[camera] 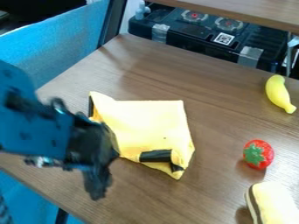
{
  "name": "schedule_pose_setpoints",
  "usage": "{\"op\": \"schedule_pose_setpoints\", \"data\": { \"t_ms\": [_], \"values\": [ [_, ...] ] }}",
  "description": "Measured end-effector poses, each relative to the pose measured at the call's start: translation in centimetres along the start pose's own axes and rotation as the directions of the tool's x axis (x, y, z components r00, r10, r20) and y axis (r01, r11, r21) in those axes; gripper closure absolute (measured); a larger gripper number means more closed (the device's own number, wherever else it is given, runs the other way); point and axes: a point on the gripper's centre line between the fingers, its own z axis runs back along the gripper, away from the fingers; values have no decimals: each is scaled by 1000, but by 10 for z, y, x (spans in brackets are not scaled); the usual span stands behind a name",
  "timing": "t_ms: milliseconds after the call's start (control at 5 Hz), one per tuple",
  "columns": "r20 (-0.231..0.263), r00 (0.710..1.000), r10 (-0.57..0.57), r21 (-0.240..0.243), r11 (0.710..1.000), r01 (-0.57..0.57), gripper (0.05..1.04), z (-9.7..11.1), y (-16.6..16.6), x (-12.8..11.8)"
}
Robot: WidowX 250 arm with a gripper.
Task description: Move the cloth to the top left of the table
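The gripper (105, 170) hangs at the left of the table, its dark body overlapping the left edge of the cloth in the view. The yellow cloth (149, 124) lies crumpled near the middle-left of the brown table (216, 127), with a raised corner at its upper left and a folded edge with black patches at its lower right. Whether gripper and cloth touch is unclear, as the arm hides part of the cloth's left side.
A toy banana (279, 93) lies at the right, a red strawberry (258, 154) below it, and a cream-and-brown toy piece (273, 203) at the lower right corner. A black box (204, 37) stands beyond the table's far edge.
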Motion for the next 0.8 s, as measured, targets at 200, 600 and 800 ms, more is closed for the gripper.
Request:
{"op": "schedule_pose_setpoints", "data": {
  "t_ms": [200, 600, 800],
  "values": [
    [6, 1000, -23, 65, 998, 23, 84, -15, 5, 20],
    [36, 999, 23, 74, 997, -26, 84, -17, 11, 50],
    [39, 998, 42, 60, 997, -44, 84, -15, 9, 59]
  ]
}}
